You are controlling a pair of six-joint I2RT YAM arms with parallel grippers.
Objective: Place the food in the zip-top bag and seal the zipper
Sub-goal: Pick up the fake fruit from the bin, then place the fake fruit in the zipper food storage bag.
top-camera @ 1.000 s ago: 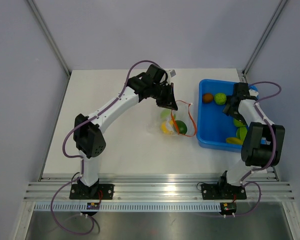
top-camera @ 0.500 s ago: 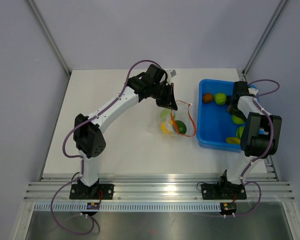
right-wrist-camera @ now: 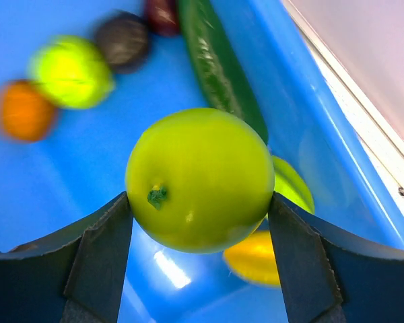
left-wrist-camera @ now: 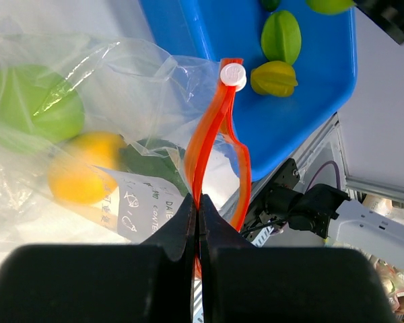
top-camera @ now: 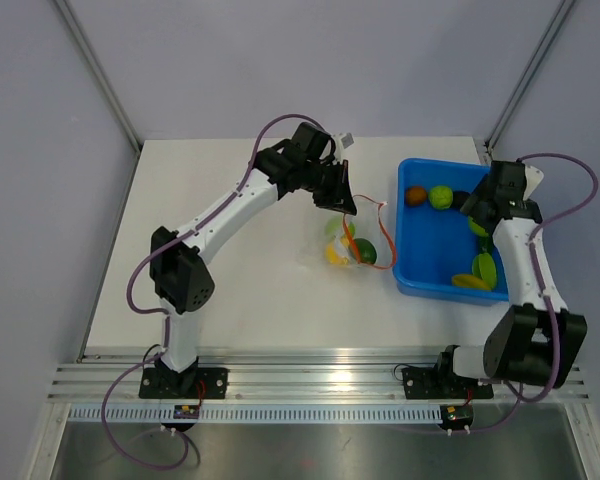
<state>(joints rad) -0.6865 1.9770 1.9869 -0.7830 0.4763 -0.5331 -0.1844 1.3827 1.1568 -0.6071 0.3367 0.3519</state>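
Zip-top bag (top-camera: 342, 245) on tabletop (top-camera: 270, 290), tray (top-camera: 420, 245) just right of it
Fruit (top-camera: 361, 252) in bag; left gripper (left-wrist-camera: 199, 200) on zipper (left-wrist-camera: 205, 134); right gripper (right-wrist-camera: 198, 202) with apple (right-wrist-camera: 198, 178) over tray

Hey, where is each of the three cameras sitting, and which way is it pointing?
Top external: above and behind the bases, looking down on the table; the left arm and right arm show.
Left wrist: on the left arm, looking along its shut jaws at the zipper and bag.
Right wrist: on the right arm, looking down into the tray past jaws clamped on a green fruit.
Shared: the tray appears in all three.
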